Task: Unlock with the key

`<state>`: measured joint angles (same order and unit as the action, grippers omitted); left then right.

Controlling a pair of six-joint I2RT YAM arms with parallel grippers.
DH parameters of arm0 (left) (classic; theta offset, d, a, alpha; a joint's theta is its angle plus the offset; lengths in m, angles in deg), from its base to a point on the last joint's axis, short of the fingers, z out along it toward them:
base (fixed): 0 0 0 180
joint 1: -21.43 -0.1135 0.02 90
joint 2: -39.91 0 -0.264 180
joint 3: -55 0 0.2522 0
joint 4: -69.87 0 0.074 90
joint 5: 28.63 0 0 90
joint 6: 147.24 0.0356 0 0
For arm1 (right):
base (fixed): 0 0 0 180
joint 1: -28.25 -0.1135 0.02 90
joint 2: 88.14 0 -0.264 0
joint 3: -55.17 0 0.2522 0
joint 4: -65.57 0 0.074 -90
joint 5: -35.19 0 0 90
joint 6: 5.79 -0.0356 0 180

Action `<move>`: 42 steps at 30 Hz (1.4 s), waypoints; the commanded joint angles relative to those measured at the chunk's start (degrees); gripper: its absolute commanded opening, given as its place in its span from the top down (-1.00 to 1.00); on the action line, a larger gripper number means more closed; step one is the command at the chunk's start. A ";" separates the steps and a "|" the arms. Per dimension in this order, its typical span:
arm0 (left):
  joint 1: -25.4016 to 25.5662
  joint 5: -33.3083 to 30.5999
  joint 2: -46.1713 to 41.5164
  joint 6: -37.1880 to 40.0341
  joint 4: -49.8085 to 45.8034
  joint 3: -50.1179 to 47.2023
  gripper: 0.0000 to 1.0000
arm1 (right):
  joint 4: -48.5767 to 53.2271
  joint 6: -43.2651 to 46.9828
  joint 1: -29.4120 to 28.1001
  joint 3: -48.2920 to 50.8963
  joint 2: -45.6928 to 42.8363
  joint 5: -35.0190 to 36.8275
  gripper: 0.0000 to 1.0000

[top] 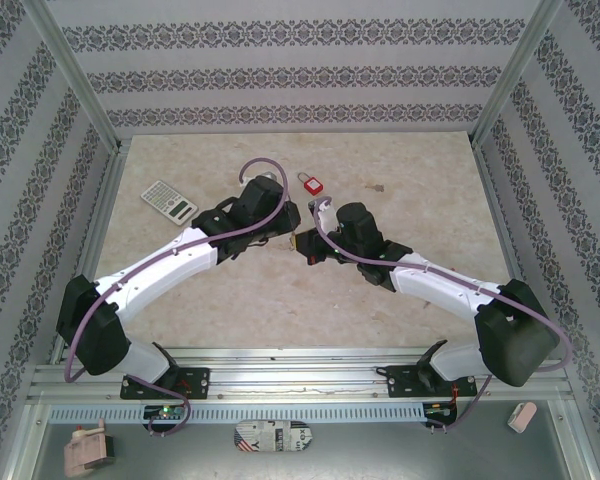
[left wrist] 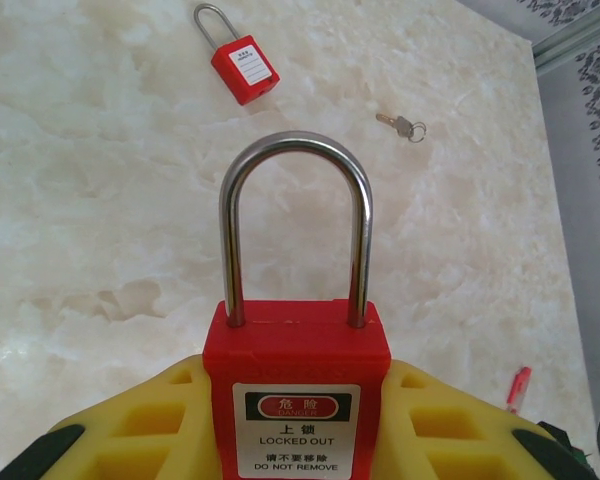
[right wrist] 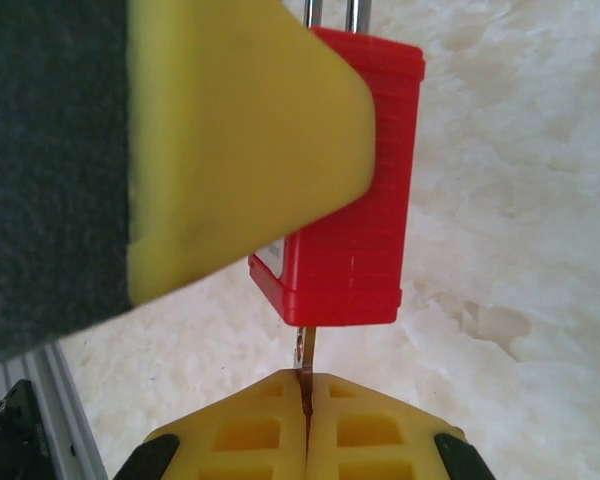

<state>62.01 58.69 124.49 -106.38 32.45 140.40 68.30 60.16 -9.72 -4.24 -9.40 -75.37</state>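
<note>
A red plastic padlock (left wrist: 296,380) with a smooth steel U-shackle (left wrist: 295,200) is clamped by its body between the ribbed yellow fingers (left wrist: 160,425) of the left gripper (left wrist: 296,445), over the marbled beige table (left wrist: 100,200). The right gripper (right wrist: 306,405) is pressed closed on a thin metal key (right wrist: 306,352), its blade at the padlock's underside. Both arms angle inward, meeting mid-table. A second padlock (left wrist: 242,62) and a spare key (left wrist: 400,125) lie beyond, apart.

The table (top: 280,310) had a pale, marble-patterned top under even light. Walls (top: 280,75) on three sides carried light wallpaper with dark ornamental bands. Aluminium posts (top: 70,70) stood at both far corners. A slotted metal rail (top: 300,370) ran along the near edge.
</note>
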 commanded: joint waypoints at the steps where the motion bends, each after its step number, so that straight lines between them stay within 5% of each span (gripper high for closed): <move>1: 3.26 3.47 0.16 3.46 -10.55 0.31 1.00 | -7.54 1.90 1.83 -1.35 -3.02 2.19 1.00; 15: 3.37 3.41 2.87 2.96 -9.13 -0.02 1.00 | -12.37 0.06 3.24 2.32 -5.35 1.57 1.00; 27: 3.45 10.70 4.12 -0.29 -3.59 -1.01 1.00 | -15.03 3.33 2.47 -1.17 -2.70 2.76 1.00; 35: 3.10 6.36 4.42 3.05 -9.16 -0.91 1.00 | -13.62 3.42 4.81 -1.79 -5.19 -0.84 1.00; 42: 4.25 9.50 6.06 1.78 -6.02 -0.40 1.00 | -15.70 1.74 5.03 -1.55 -4.65 -0.22 1.00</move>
<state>63.37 60.35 128.36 -104.57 33.71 141.82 67.63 61.80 -5.97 -1.01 -11.50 -79.08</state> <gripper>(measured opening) 0.328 0.064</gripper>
